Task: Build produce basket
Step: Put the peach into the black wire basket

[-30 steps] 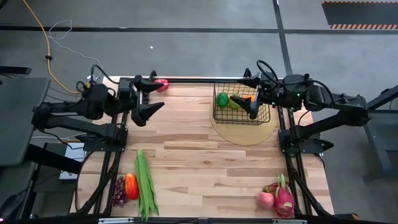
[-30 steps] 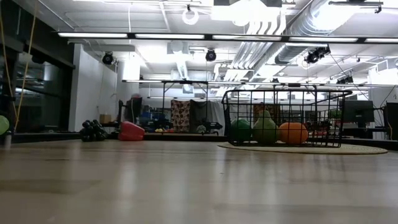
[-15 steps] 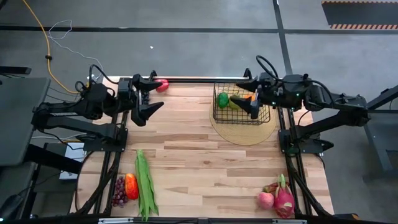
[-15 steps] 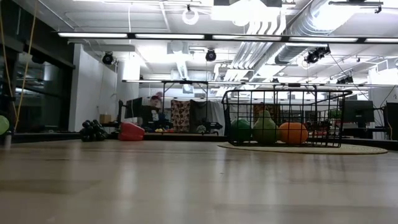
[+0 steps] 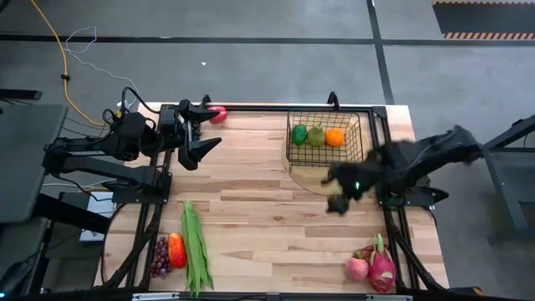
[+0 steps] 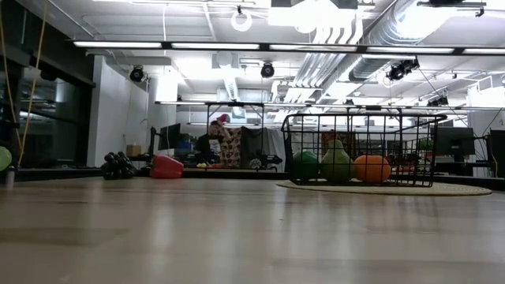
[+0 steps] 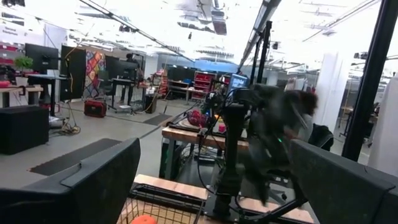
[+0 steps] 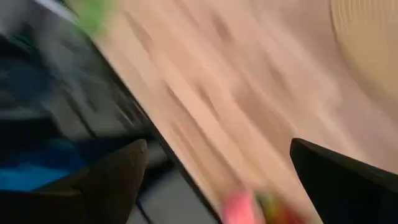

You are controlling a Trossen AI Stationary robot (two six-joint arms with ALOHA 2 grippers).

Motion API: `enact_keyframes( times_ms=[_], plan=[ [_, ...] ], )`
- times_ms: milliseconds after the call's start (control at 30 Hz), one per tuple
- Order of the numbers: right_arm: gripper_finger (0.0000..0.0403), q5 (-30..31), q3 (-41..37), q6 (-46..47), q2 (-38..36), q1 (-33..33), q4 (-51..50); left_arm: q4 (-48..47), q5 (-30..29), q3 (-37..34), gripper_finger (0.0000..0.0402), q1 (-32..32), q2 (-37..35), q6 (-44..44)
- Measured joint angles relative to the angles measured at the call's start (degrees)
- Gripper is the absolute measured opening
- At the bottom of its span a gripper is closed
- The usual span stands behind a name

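Observation:
The black wire basket (image 5: 326, 138) stands on the round tan mat (image 5: 328, 177) at the far right. It holds a green pepper (image 5: 299, 134), a pear (image 5: 316, 135) and an orange pepper (image 5: 335, 138); the low view shows the basket (image 6: 359, 150) too. My right gripper (image 5: 333, 192) is open and empty, blurred, over the table at the mat's near edge. My left gripper (image 5: 209, 127) is open and empty at the far left. Green beans (image 5: 194, 247), a red pepper (image 5: 176, 249) and grapes (image 5: 159, 256) lie near left. A dragon fruit (image 5: 382, 267) and an apple (image 5: 358, 268) lie near right.
A small red piece (image 5: 219, 113) lies at the table's far edge beside my left gripper. The middle of the wooden table (image 5: 267, 201) is bare. A person shows far off in the room behind the table (image 6: 215, 142).
My right gripper has come out from over the basket and swung fast toward the table's near edge, now over the mat's near rim and turned toward the near right. The three pieces stay in the basket. My left arm has kept still.

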Motion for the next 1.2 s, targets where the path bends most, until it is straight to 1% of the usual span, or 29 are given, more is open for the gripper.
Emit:
enact_keyframes(
  times_ms=[100, 233, 333, 467, 633, 733, 967, 1200],
  plan=[
    [0.0384, -3.39, -0.02, 7.21, 5.35, 7.02, -4.96, -0.07, -0.03, 0.0, 0.0395, 0.02, 0.02, 0.89],
    [0.0384, -6.38, -0.02, 17.28, 12.83, 14.66, -4.96, -0.14, -0.06, 0.0, 0.0395, 0.0, 0.02, 0.94],
    [0.0384, -10.2, -0.02, 23.05, 18.63, 18.54, -3.22, -0.15, -0.12, 0.0, 0.0395, 0.02, 0.02, 0.94],
    [0.0384, -14.69, -0.04, 26.85, 25.71, 21.84, -1.72, -0.17, -0.12, 0.0, 0.0395, 0.02, 0.02, 0.94],
    [0.0384, -19.91, -0.07, 27.86, 32.28, 24.3, 0.7, -0.17, -0.12, 0.0, 0.0395, 0.0, 0.02, 0.94],
    [0.0384, -21.32, -0.07, 28.45, 35.02, 25.3, 1.98, -0.29, -0.12, 0.01, 0.0395, 0.01, 0.02, 0.94],
    [0.0384, -21.42, -0.07, 29.18, 38.16, 25.72, 6.58, -0.42, -0.11, 0.02, 0.0395, 0.61, 0.02, 0.44],
    [0.0383, -18.9, -0.07, 29.21, 38.82, 25.7, 6.17, -0.42, -0.12, 0.02, 0.0395, 0.61, 0.02, -0.16]
  ],
)
